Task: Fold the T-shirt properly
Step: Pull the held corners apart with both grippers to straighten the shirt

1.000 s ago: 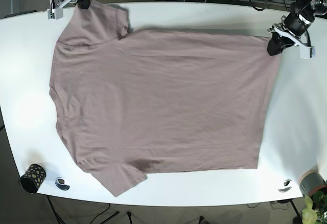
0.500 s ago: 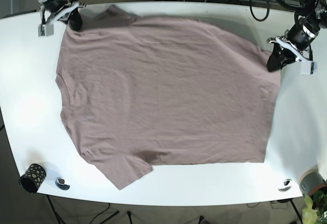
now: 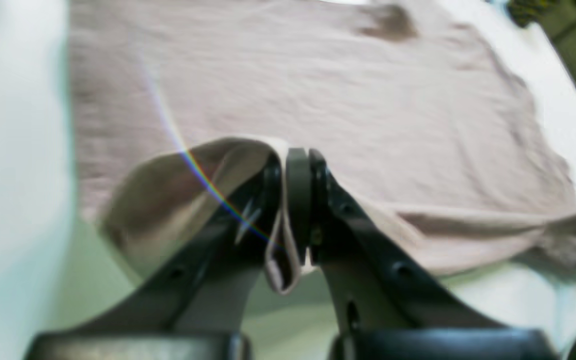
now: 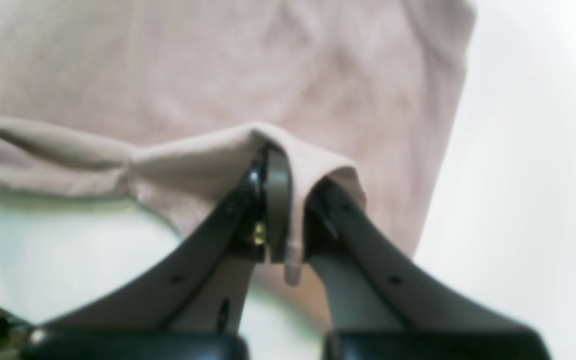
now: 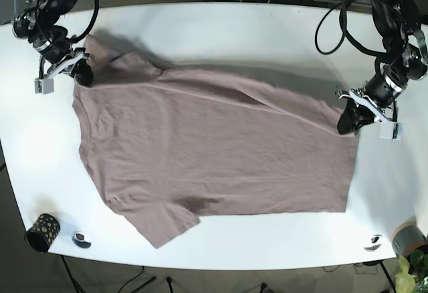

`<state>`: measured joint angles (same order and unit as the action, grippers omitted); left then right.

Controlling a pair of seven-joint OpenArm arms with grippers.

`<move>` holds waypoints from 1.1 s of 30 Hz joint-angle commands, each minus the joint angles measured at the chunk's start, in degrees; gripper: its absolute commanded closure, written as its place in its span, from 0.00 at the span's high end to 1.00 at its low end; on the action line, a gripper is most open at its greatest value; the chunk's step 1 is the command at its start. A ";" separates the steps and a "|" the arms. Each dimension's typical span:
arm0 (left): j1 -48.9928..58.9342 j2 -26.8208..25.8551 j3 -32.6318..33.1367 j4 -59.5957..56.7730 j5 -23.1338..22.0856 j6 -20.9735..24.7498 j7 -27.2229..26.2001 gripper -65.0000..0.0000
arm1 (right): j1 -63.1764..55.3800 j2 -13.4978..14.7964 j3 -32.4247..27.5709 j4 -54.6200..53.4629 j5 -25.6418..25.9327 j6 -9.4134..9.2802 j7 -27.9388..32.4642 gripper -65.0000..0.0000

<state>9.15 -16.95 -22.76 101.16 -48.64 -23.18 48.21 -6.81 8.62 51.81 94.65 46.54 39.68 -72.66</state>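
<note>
on the white table (image 5: 200, 25) the mauve t-shirt (image 5: 214, 152) lay spread across the middle, its far edge lifted at both corners and its near edge flat. the left gripper (image 5: 349, 120) — at the right of the base view — was clenched on the shirt's hem corner, and in its wrist view the cloth (image 3: 278, 240) was pinched between the closed pads with a small fold hanging below them. the right gripper (image 5: 81, 73) was clamped on the shoulder corner by the sleeve; its wrist view showed fabric (image 4: 293, 210) draped over the tips and squeezed in between. the far sleeve (image 5: 124, 55) was raised and crumpled, casting a shadow on the table behind it. near the front left edge stood a dotted black cup (image 5: 43, 232) beside a small round object (image 5: 81, 240) — another small round object (image 5: 374, 243) sat near the front right.
</note>
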 commanded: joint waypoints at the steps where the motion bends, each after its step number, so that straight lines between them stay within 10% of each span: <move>1: -2.16 -0.06 -0.31 -2.22 -0.02 -0.43 -1.13 0.00 | 2.90 2.85 0.19 -2.56 1.06 0.32 0.97 0.00; 33: -26.42 -7.97 10.15 -31.23 2.53 -0.60 -1.57 0.00 | 21.71 16.48 -24.95 -33.60 0.97 0.32 20.75 0.00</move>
<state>-15.35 -23.97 -12.95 70.43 -46.37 -23.42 47.99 13.39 23.75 27.27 60.60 46.30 39.42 -53.71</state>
